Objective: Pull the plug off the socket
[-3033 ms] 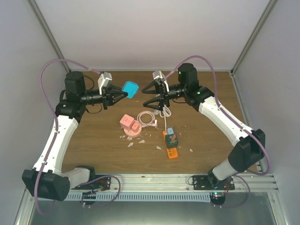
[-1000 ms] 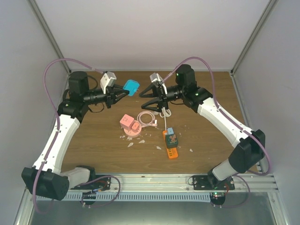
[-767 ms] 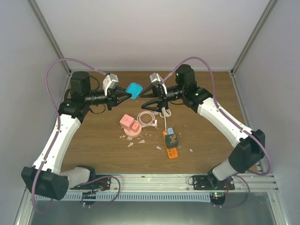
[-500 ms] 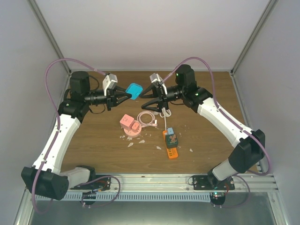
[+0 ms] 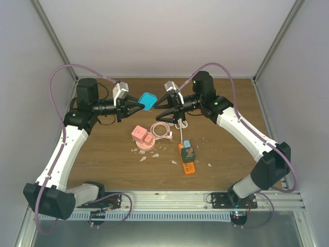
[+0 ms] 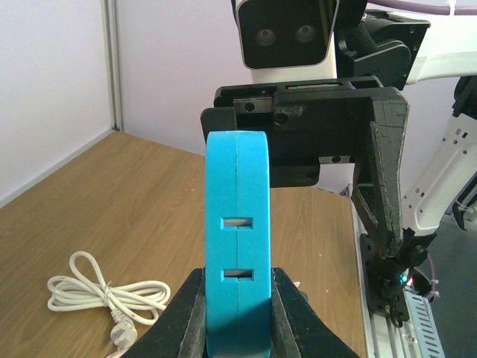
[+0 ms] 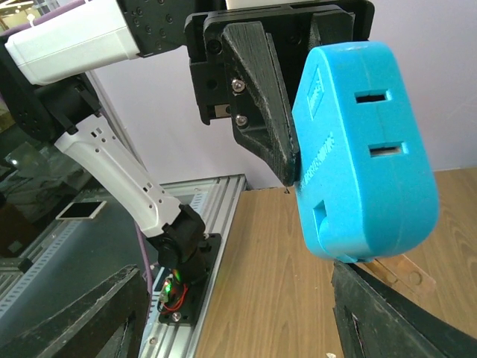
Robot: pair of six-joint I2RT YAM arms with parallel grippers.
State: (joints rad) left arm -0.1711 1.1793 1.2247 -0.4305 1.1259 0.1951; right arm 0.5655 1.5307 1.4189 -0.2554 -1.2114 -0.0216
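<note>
The blue socket adapter (image 5: 149, 100) now hangs mid-air nearer the right gripper (image 5: 156, 108), carried there clamped in the left gripper (image 5: 141, 103). The right jaws stand spread just beside it, not touching; a grab looks next.

White arms (image 5: 64, 149), black joints (image 5: 86, 92), purple cables (image 5: 72, 65)

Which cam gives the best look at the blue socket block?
Right wrist: blue socket block shows large at the upper right, whole body and both slots visible. Left wrist shows only its narrow slotted edge, pinched in the left gripper. Top external: a small blue patch between the arms.
</note>
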